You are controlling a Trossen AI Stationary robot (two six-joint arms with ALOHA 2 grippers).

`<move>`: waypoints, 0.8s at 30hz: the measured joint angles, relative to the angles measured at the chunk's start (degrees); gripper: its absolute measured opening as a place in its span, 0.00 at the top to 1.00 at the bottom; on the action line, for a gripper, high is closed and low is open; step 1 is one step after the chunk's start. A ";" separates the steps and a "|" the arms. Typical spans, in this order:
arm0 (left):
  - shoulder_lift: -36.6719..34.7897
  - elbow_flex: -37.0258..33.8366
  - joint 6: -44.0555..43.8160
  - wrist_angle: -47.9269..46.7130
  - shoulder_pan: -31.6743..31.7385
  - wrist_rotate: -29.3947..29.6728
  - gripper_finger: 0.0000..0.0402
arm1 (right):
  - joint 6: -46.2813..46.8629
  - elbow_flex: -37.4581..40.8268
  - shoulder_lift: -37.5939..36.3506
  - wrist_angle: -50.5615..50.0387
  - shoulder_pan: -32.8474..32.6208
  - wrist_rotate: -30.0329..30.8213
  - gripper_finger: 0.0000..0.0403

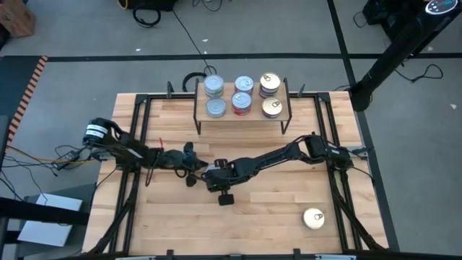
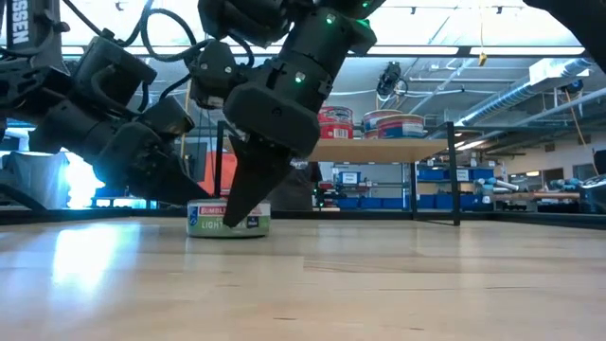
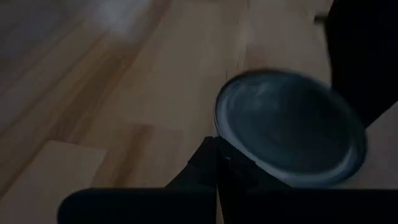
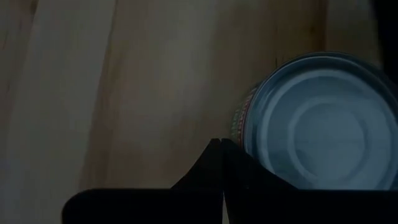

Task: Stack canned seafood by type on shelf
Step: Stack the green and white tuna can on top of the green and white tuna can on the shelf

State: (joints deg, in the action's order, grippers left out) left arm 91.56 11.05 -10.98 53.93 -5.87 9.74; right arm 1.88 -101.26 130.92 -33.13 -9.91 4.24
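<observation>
Tabletop (image 2: 426,284): tin (image 2: 227,219) flat, top up

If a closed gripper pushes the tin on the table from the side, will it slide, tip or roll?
The tin is low, wide and sits flat, so it will probably slide, not tip. Its round wall may slip sideways off the shut right gripper. The rigid metal likely will not dent. The shut left gripper is beside it.

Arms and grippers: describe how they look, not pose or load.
Both arms are black, jointed, with boxy links. The left arm has a white label near its base and loose cables trailing off it. The right arm shows small green lights. Left gripper and right gripper have dark, tapering fingers.
</observation>
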 joint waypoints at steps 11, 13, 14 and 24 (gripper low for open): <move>0.76 -0.15 -0.02 -1.20 0.00 -1.09 1.00 | 6.58 -1.83 -4.30 -3.23 1.33 2.54 0.99; 0.76 -0.15 -0.02 -1.27 -0.02 -1.51 1.00 | 7.66 -1.83 -4.56 -2.92 1.58 2.54 0.99; 0.76 -0.15 -0.02 -1.29 -0.02 -1.63 1.00 | 8.27 -1.85 -4.68 -2.81 1.75 2.54 0.99; 0.82 -0.22 0.21 -1.69 -0.02 -3.95 1.00 | 12.09 -1.93 -4.84 0.15 3.22 -0.45 0.99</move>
State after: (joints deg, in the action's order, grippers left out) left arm 92.38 10.83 -10.78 52.25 -5.89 5.79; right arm 13.98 -103.20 126.08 -32.98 -6.70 3.79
